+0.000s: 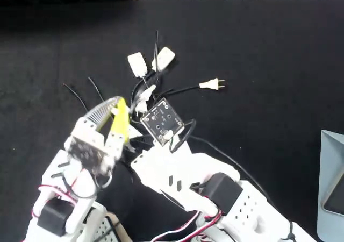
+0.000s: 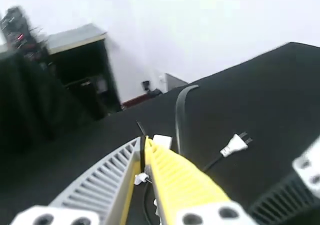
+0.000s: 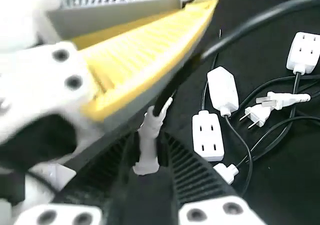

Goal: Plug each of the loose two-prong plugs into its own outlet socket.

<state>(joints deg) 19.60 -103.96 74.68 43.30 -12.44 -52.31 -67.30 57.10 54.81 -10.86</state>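
Two white outlet sockets (image 1: 137, 63) (image 1: 164, 58) lie at the table's middle, with black cables running from them. A loose white two-prong plug (image 1: 212, 84) lies to their right. My left gripper (image 1: 119, 106), with grey and yellow fingers, is shut just left of the cable tangle (image 2: 145, 144). My right gripper (image 1: 137, 130) is beside it with its black fingers shut on a white plug (image 3: 146, 147). Beyond it lie sockets (image 3: 207, 135) (image 3: 223, 90) (image 3: 303, 52) and two loose plugs (image 3: 277, 100) (image 3: 258, 116).
The table top (image 1: 269, 48) is black cloth. A grey bin (image 1: 329, 183) stands at the right edge. Black cables (image 1: 177, 91) loop around the sockets and trail under the right arm. A dark cabinet (image 2: 80, 70) stands against the wall off the table.
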